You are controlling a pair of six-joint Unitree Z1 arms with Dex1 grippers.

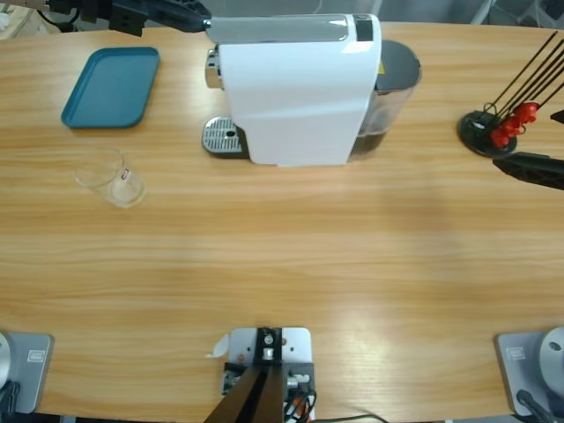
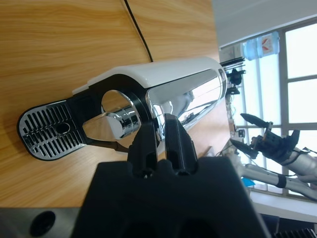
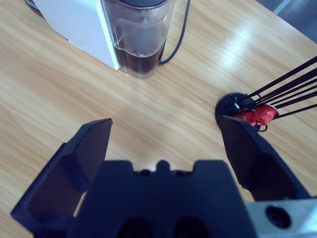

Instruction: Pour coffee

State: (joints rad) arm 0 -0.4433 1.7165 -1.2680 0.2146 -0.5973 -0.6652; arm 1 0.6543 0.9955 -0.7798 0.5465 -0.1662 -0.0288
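Note:
No coffee is in view. The white coffee machine (image 1: 300, 88) stands at the back middle of the table, its chrome lever (image 2: 183, 99) along the top and its drip grille (image 2: 47, 131) in front. My left gripper (image 2: 161, 126) is shut, its tips against the lever's front end near the chrome spout (image 2: 116, 121); in the high view it comes in from the upper left (image 1: 196, 22). A clear glass cup (image 1: 110, 178), with nothing dark in it, rests on the table at the left. My right gripper (image 3: 166, 144) hangs open over bare wood at the right edge (image 1: 529, 167).
A teal tray (image 1: 113, 86) lies at the back left. The machine's dark translucent tank (image 3: 141, 44) sits at its rear with a black cable behind. A black rack with thin rods and red pieces (image 1: 498, 128) stands at the right, close to my right gripper.

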